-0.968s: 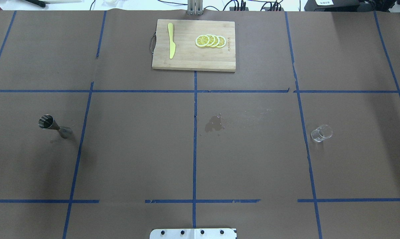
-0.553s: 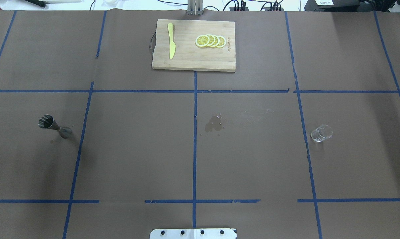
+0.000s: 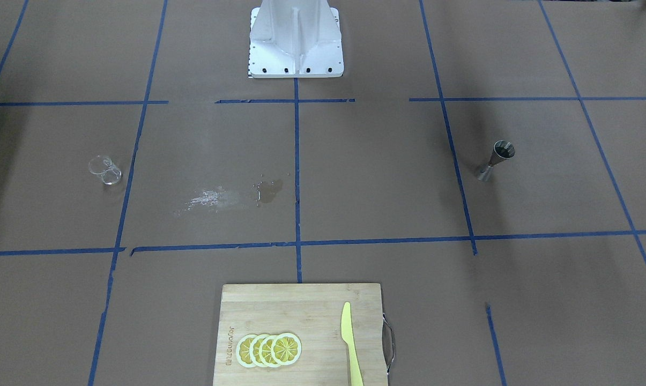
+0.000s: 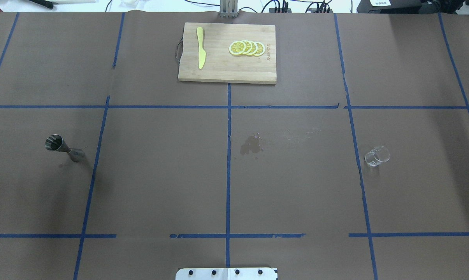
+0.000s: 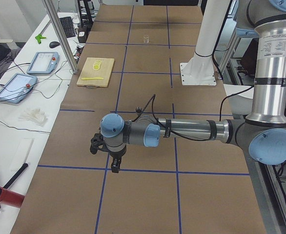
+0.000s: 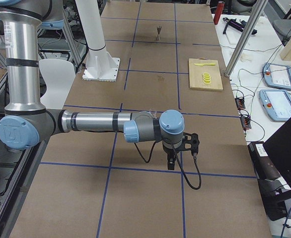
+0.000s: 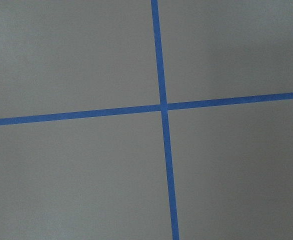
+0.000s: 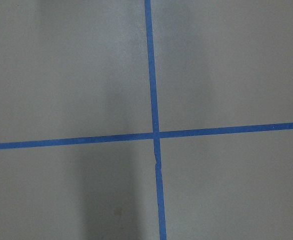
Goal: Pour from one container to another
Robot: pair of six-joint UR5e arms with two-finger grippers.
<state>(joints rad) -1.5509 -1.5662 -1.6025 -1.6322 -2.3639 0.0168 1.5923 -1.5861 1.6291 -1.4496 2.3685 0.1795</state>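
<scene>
jigger [image 4: 64,147] and glass cup [image 4: 377,156] stand apart; left fingers [image 5: 115,165], right fingers [image 6: 171,161]: cannot tell state.

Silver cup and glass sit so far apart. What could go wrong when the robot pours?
The silver cup is tall on a small foot, so a bump might tip it. The glass stands far from it, so carrying might spill; a wet patch lies between them already.

Six cameras, one scene

Overhead and front-facing cameras look steeply down from opposite sides, sharing the rectangular bamboo cutting board [image 4: 226,70]. End cameras look along the brown paper-covered worktop [image 5: 148,204]. Wrist cameras face blue tape crosses [image 7: 162,106] closely.
</scene>
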